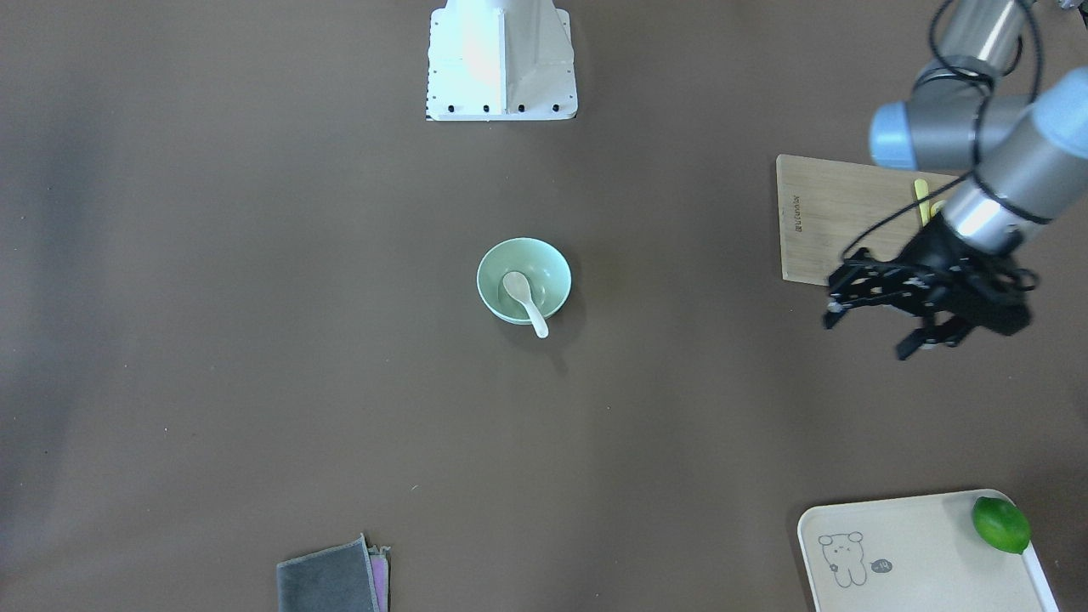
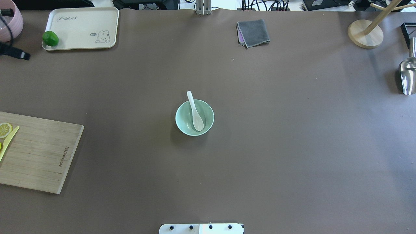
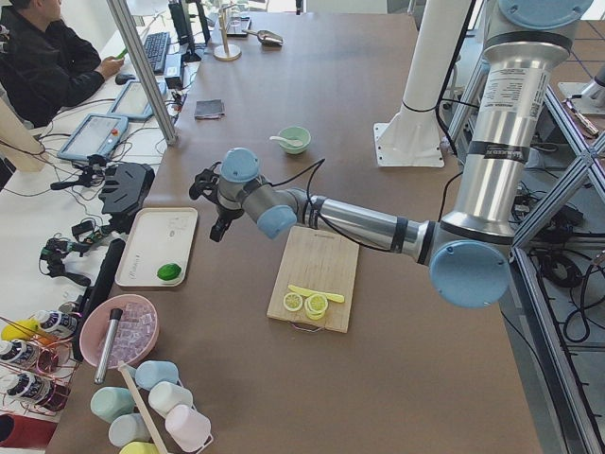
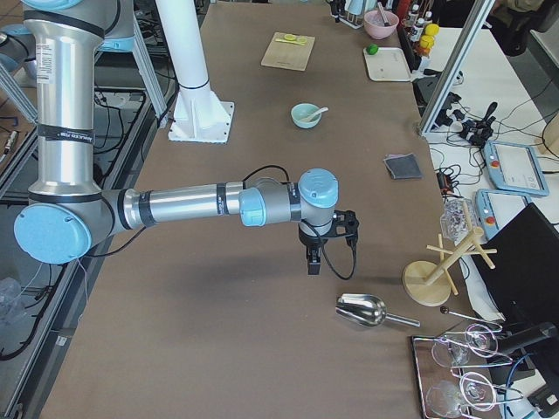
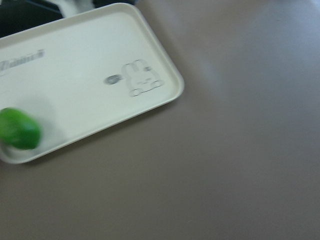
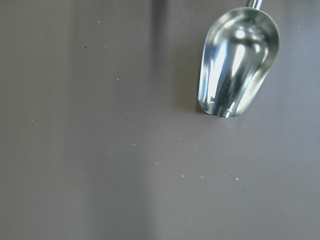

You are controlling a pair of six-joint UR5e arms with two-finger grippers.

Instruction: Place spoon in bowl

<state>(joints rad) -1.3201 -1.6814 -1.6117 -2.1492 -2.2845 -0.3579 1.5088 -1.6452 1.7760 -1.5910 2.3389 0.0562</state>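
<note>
The white spoon [image 1: 523, 297] lies in the mint-green bowl [image 1: 489, 263] at the table's middle. Its scoop rests on the bowl's bottom and its handle leans over the rim. Both show in the overhead view, spoon [image 2: 195, 110] and bowl [image 2: 182, 112]. My left gripper [image 1: 867, 337] is open and empty. It hovers far from the bowl, by the near edge of the cutting board [image 1: 833, 221]. My right gripper [image 4: 313, 262] shows only in the exterior right view, above the table near a metal scoop [image 4: 362, 310]. It is open.
The cutting board [image 2: 35, 152] holds a yellow knife [image 2: 8, 141] and lemon slices [image 2: 5, 129]. A cream tray [image 2: 81, 29] holds a lime [image 2: 50, 38]. A grey cloth [image 2: 253, 32], a wooden stand [image 2: 365, 34] and the metal scoop [image 2: 408, 76] lie at the far and right edges.
</note>
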